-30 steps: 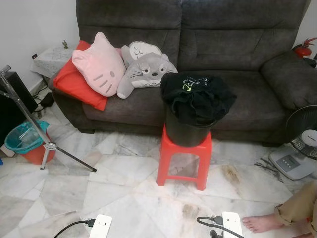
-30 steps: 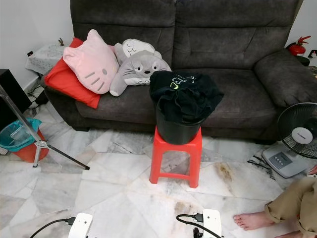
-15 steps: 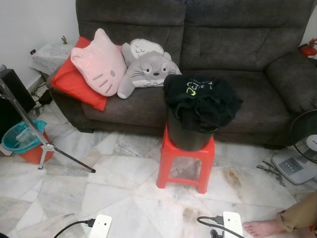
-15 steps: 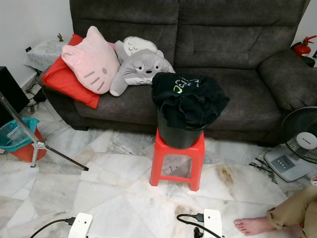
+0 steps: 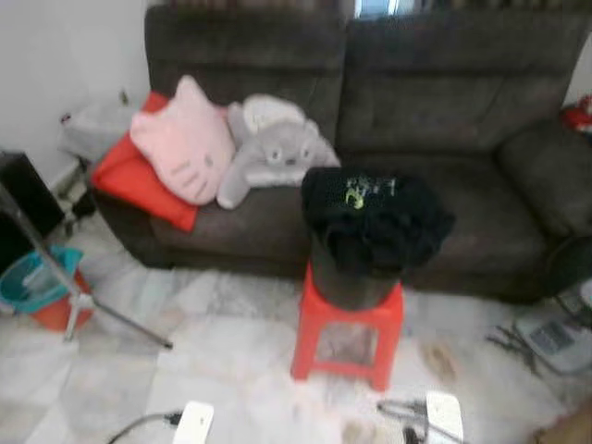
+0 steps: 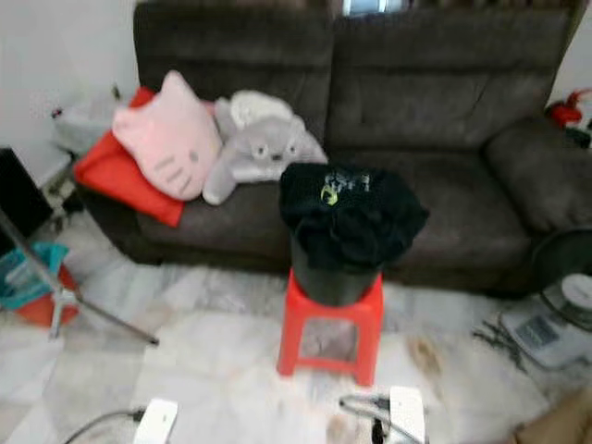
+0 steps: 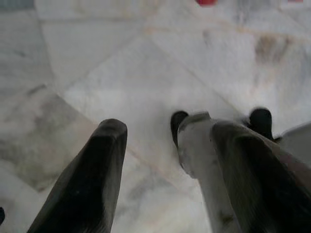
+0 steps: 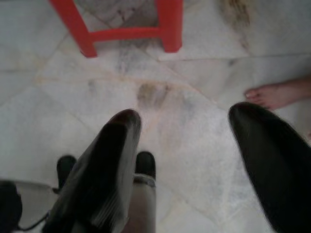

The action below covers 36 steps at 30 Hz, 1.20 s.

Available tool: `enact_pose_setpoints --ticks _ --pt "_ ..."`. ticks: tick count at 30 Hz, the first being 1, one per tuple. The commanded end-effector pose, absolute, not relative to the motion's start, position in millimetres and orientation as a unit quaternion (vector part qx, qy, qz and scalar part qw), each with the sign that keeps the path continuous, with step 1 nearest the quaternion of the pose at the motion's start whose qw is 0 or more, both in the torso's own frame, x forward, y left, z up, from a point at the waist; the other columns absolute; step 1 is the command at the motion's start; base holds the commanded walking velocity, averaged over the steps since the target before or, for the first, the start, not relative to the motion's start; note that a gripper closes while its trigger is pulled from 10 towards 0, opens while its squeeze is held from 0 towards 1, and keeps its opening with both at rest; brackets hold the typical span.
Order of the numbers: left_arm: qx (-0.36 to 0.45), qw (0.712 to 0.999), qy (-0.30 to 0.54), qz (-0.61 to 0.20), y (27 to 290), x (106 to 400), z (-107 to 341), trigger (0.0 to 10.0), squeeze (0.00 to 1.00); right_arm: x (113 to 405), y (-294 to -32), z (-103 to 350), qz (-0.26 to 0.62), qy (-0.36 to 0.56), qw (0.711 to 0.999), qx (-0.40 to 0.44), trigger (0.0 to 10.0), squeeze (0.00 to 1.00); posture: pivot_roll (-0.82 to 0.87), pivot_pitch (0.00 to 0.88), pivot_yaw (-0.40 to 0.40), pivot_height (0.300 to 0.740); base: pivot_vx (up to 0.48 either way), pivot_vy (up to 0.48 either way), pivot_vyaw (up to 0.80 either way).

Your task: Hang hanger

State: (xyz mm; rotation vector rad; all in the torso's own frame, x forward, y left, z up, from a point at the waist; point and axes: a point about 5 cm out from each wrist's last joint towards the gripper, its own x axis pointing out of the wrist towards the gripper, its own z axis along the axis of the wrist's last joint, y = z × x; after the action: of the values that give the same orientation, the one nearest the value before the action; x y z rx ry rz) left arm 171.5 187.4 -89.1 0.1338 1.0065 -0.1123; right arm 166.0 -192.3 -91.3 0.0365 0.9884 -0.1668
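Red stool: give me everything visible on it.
The red plastic stool stands upright on the pale marble floor just before the dark grey sofa. It is square-topped, with four legs joined by low crossbars. A black bucket draped with black clothing sits on its seat. The picture is blurred, so finer detail is lost.

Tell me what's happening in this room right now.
Nothing is being handled yet. The robot faces a grey sofa, where a black bucket draped with dark clothes sits on a red stool. Both arms hang low over the marble floor: the left tool and right tool are open and empty. The head views are blurred.
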Motion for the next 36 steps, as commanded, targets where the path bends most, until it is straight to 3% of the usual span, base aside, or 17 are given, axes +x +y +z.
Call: enact_pose_setpoints --ticks 1,14,36 --pt "0.064 0.871 0.484 -0.053 187.7 170.9 -89.5 10.0 0.00 167.2 -192.8 -90.8 -0.081 0.473 0.877 0.016 10.0 0.00 0.07 0.000 0.017 0.740 0.304 0.000 0.00" --pt "0.064 0.871 0.484 -0.053 187.7 171.5 -89.2 10.0 0.00 168.8 -193.1 -89.7 -0.083 0.464 0.882 0.018 10.0 0.00 0.06 0.000 0.017 0.740 0.305 0.000 0.00" --pt "0.067 0.870 0.486 -0.052 186.8 170.4 -90.0 10.0 0.00 184.1 -195.8 -76.5 -0.042 0.376 0.923 -0.073 10.0 0.00 0.04 0.000 -0.002 0.740 0.000 0.000 0.00"
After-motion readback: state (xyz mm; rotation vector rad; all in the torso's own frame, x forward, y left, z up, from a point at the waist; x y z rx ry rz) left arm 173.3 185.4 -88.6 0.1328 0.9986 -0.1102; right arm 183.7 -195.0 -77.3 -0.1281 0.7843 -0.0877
